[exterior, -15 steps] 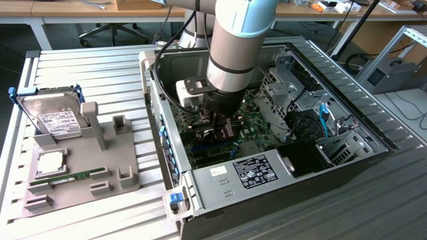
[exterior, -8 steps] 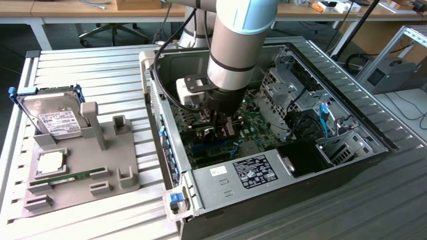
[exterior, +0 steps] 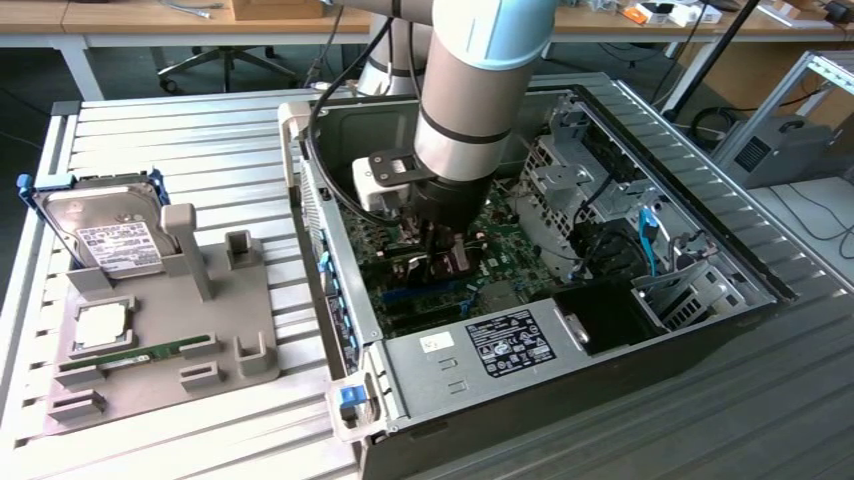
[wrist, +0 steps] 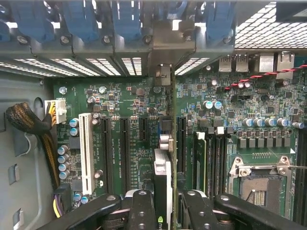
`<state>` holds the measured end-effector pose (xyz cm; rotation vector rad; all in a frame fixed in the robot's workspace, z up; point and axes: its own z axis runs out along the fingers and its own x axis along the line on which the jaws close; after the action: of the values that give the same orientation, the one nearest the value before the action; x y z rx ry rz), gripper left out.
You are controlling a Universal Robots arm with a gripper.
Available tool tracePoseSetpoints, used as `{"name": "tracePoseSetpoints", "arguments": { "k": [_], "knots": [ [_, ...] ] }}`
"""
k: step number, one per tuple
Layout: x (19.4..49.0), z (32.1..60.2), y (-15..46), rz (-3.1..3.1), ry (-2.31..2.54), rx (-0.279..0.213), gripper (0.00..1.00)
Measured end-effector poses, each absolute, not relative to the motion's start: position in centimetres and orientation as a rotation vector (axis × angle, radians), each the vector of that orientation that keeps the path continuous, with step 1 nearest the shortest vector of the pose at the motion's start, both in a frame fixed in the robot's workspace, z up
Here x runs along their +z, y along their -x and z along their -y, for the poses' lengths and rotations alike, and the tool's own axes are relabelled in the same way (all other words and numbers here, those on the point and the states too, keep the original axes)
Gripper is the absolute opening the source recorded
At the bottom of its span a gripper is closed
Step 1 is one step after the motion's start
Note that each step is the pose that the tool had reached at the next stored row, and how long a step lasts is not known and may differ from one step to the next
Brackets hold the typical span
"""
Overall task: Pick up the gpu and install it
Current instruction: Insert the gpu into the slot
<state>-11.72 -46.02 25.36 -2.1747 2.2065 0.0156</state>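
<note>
I've got my slatted table [exterior: 174,130] carrying the open PC case [exterior: 574,420] and, to the exterior view's left, a gray fixture [exterior: 227,330].

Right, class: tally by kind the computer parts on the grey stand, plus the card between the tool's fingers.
Hard drive: 1
Processor chip: 1
Memory stick: 1
Graphics card: 1
Total: 4

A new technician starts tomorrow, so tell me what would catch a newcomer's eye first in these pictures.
The big grey robot arm reaching down into the open computer case dominates the middle of the exterior view. In the wrist view, its claw grips the gpu edge-on above the green motherboard. On the exterior view's left, a hard drive stands propped on a grey fixture.
</note>
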Motion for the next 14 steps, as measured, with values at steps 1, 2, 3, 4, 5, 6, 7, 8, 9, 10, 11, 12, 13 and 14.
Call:
{"name": "tracePoseSetpoints", "arguments": {
  "k": [1, 2, 3, 4, 5, 6, 7, 8, 9, 10, 11, 12, 13, 14],
  "knots": [
    [25.35, 46.02, 11.68, -2.206, 2.175, 0.016, 0.27],
    [25.35, 46.02, 11.64, -2.206, 2.175, 0.016, 0.27],
    [25.36, 46.02, 11.64, -2.207, 2.175, 0.015, 0.27],
    [25.36, 46.02, 11.63, -2.207, 2.175, 0.015, 0.27],
    [25.36, 46.02, 11.63, -2.205, 2.176, 0.016, 0.27],
    [25.36, 46.02, 11.63, -2.2, 2.181, 0.016, 0.27],
    [25.36, 46.02, 11.63, -2.187, 2.194, 0.016, 0.27],
    [25.36, 46.03, 11.63, -2.175, 2.206, 0.016, 0.27],
    [25.36, 46.03, 11.63, -2.173, 2.208, 0.017, 0.27],
    [25.36, 46.03, 11.63, -2.173, 2.208, 0.017, 0.27],
    [25.36, 46.03, 11.64, -2.173, 2.209, 0.017, 0.27],
    [25.3, 46.04, 11.66, -2.173, 2.209, 0.017, 0.27],
    [25.24, 46.06, 11.67, -2.173, 2.208, 0.017, 0.27],
    [25.18, 46.08, 11.67, -2.174, 2.208, 0.017, 0.27]
  ]
}}
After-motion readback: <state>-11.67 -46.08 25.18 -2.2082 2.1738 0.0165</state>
